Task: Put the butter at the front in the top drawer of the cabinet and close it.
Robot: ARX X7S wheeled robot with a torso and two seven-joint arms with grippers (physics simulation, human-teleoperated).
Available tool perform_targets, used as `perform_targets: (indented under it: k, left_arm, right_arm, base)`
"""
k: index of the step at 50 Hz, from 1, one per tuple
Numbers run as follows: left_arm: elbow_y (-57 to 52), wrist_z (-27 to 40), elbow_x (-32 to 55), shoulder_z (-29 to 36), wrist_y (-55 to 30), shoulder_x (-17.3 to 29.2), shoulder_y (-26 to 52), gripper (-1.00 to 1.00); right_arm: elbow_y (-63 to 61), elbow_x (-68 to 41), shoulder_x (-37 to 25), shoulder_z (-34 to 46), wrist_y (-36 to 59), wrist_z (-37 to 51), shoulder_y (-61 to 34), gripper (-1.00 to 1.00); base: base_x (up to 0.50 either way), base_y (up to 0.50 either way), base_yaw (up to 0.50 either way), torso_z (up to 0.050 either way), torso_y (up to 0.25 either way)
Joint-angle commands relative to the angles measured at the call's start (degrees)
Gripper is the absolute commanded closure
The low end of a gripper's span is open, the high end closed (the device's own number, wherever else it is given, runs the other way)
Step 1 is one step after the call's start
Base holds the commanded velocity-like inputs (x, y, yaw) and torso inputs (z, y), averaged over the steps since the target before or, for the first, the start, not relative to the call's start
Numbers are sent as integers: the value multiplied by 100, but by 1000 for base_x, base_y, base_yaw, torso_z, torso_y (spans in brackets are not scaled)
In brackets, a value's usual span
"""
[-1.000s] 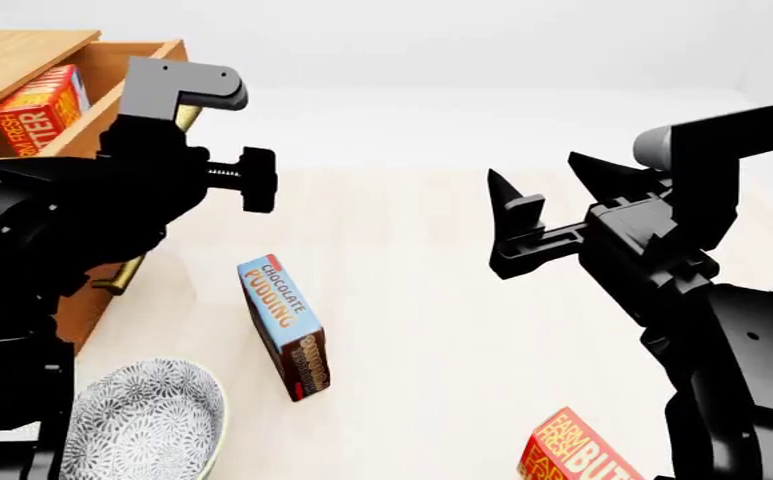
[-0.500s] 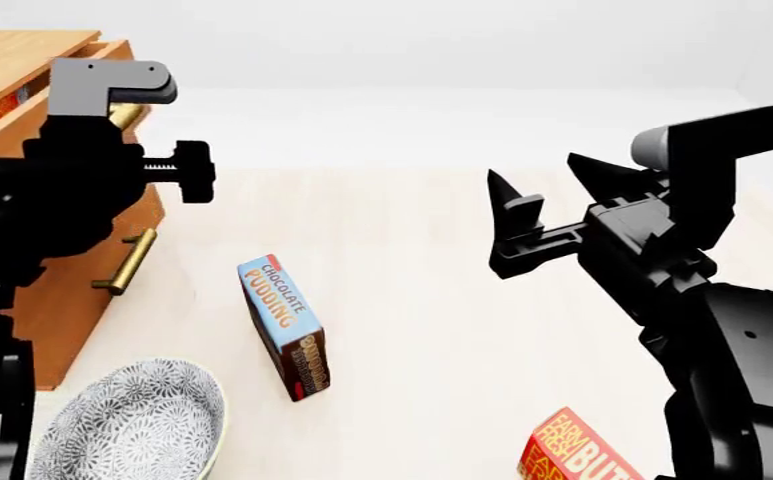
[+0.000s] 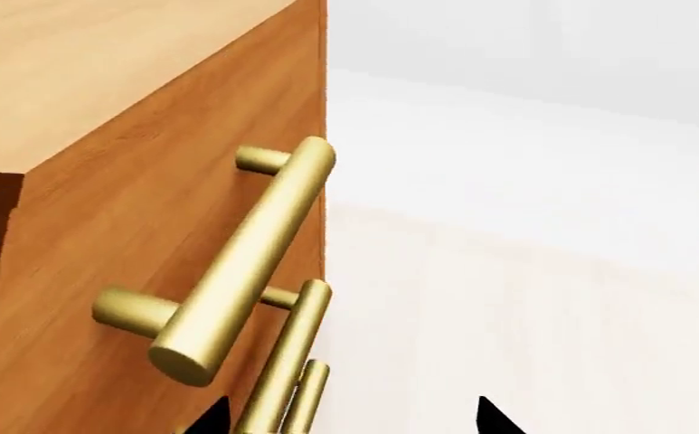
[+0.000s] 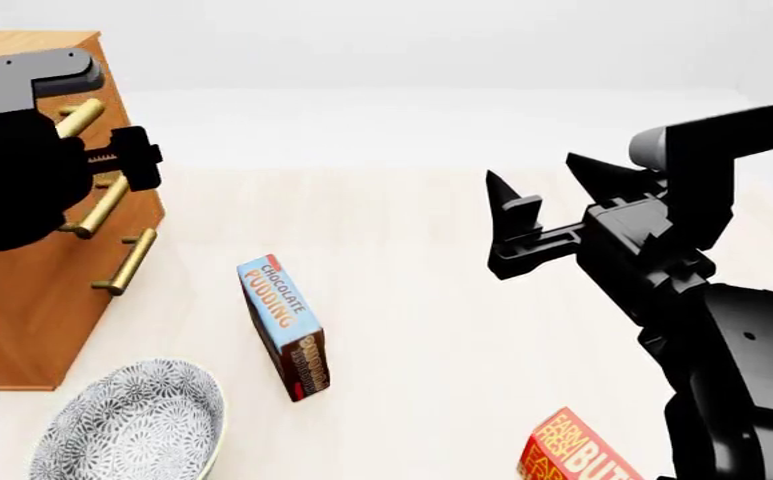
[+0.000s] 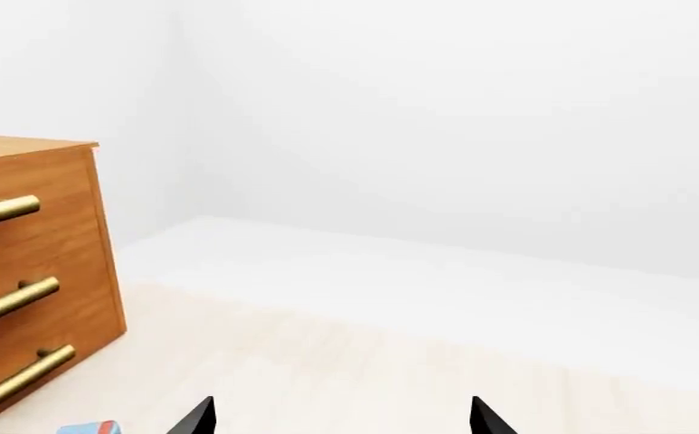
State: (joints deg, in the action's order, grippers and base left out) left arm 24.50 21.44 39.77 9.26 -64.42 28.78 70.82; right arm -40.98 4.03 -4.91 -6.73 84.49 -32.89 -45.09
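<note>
Top drawer (image 4: 86,120) flush in the cabinet (image 4: 39,290) at 10 o'clock — butter presumably inside, unseen — left hand (image 3: 349,420) spread beside its handle (image 3: 243,262); right hand (image 4: 546,215) spread, idle over the table (image 4: 400,300).

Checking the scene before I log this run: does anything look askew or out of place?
Nothing is damaged or spilled. The top drawer sits flush in the cabinet. Oddities: the chocolate pudding box lies on the table at a slant, and a butter box lies tilted at the view's lower edge.
</note>
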Motion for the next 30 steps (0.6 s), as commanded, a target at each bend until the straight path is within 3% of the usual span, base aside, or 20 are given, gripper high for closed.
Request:
perform_targets:
  k: [1,20,27,30]
  left_arm:
    - [-59,492,-772,-227,-147,339,-59,-100]
    - [-4167,982,358,-600,-1239,203,-83,-100]
    - [-4965,896,555,-500,-1132,243,-221,-100]
    - [-5236,760,375,-314,-673,377,-507,-100]
  right_arm:
    - [-68,-40,-27,37,63,43,-34,-100]
    - [8,-112,-22,35,-31,96,-15,-100]
    - [-23,-140,-28,31,-7,110,-17,-100]
    - [-42,-156,-25,6,-9,114,8,-100]
  base:
    - [0,0,0,0,0]
    - [0,0,0,0,0]
    - [0,0,0,0,0]
    - [0,0,0,0,0]
